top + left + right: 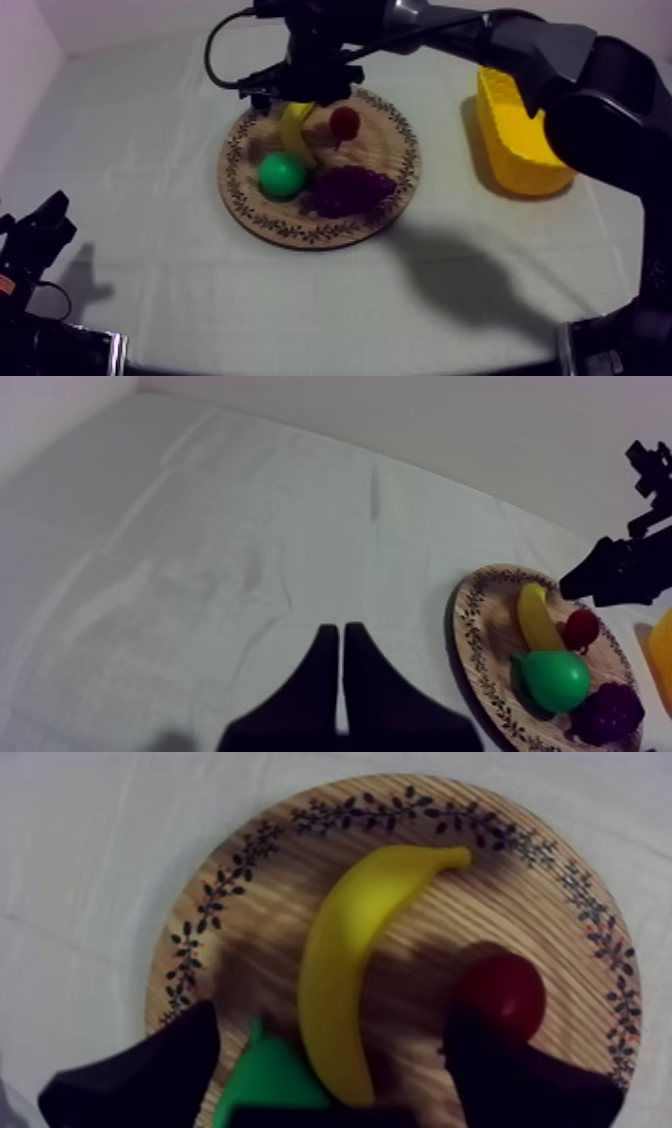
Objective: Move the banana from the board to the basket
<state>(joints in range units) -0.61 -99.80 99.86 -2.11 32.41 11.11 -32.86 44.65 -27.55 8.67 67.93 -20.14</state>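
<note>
The yellow banana [297,130] lies on the far half of the round wooden board [395,190], between a green pear [282,174] and a small red fruit [345,122]. My right gripper [298,100] hovers just above it, reaching in from the upper right. In the right wrist view its black fingers [140,1077] stand apart, open, one on each side of the banana [345,982], beside the pear [270,1077] and the red fruit [503,992]. My left gripper [40,235] rests low at the left, its fingers [325,676] together, shut on nothing.
A bunch of purple grapes [348,188] lies on the board's near side. The yellow basket [515,130] stands right of the board on the grey-white cloth. The left wrist view takes in the board's rim [470,626], the fruit and my right gripper [610,571].
</note>
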